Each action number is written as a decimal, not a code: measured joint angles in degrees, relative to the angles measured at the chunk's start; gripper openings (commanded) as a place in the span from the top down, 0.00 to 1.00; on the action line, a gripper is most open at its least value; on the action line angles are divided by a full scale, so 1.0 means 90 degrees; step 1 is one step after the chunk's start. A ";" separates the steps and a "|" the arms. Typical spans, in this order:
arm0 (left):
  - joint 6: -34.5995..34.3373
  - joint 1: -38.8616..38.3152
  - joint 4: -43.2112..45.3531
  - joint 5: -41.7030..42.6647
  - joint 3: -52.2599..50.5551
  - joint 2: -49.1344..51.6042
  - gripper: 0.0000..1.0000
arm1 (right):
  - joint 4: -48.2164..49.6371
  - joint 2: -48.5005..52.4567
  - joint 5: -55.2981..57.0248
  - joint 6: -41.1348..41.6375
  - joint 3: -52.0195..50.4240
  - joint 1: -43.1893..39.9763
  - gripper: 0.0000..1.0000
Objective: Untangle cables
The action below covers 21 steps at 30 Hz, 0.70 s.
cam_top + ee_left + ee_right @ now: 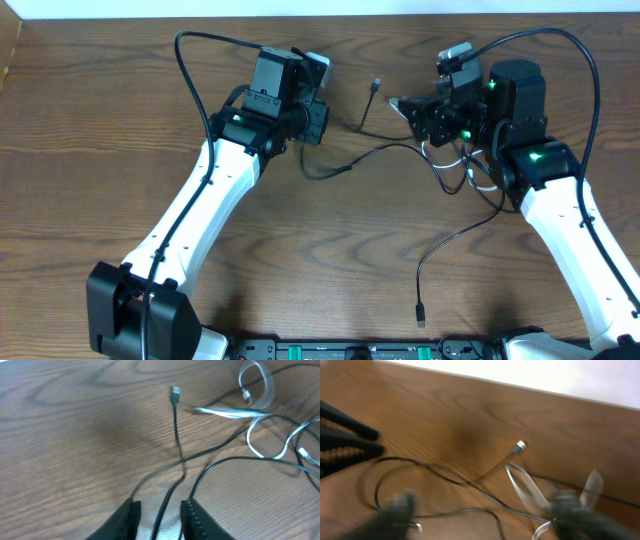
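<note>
Between the two arms lie the thin black cables (176, 425) with small plug ends, crossing one another on the brown wood-grain table (100, 120), while the short white looped cable (227, 412) sits tangled among them close under the right arm. One black cord runs straight between the fingers of the left gripper (160, 512), whose jaws stand apart with a gap on either side of it, so nothing is clamped. The right gripper (482, 502) is spread wide and empty, with white loops just beside one finger, though that view is blurred. To do the step well, each pincer should probably close on a different cord, near the crossing rather than at a plug, then draw apart slowly and low so no loop tightens into a knot. No brand, label or writing can be read anywhere
</note>
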 measured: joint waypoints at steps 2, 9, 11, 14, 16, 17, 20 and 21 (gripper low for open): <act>0.0022 0.0000 -0.0002 0.0002 0.0000 0.0000 0.55 | -0.0172 0.0000 0.0306 -0.0158 0.0000 -0.0015 0.01; -0.0112 0.0005 0.0068 0.0585 0.0002 0.0000 0.48 | -0.0593 0.0000 0.1955 -0.0495 0.0000 -0.0051 0.01; -0.0231 0.0005 0.0374 0.0974 0.0000 0.0000 0.46 | -0.0665 0.0000 0.2380 -0.0532 0.0000 -0.0131 0.01; -0.0461 0.0002 0.0792 0.1319 0.0000 -0.0005 0.45 | -0.0789 0.0000 0.2718 -0.0529 0.0000 -0.0316 0.01; -0.0556 0.0002 0.0857 0.1367 0.0000 -0.0005 0.46 | -0.0947 0.0000 0.2837 -0.0527 0.0002 -0.0418 0.01; -0.0580 0.0005 0.0835 0.1382 0.0000 -0.0005 0.46 | -0.1047 0.0000 0.2888 -0.0522 0.0002 -0.0449 0.01; -0.0656 0.0002 0.0505 0.1365 0.0000 -0.0005 0.46 | -0.1304 0.0000 0.2943 -0.0520 0.0002 -0.0466 0.01; -0.0658 -0.0002 0.0325 0.1316 0.0000 0.0000 0.46 | -0.1355 0.0000 0.2951 -0.0517 0.0002 -0.0466 0.01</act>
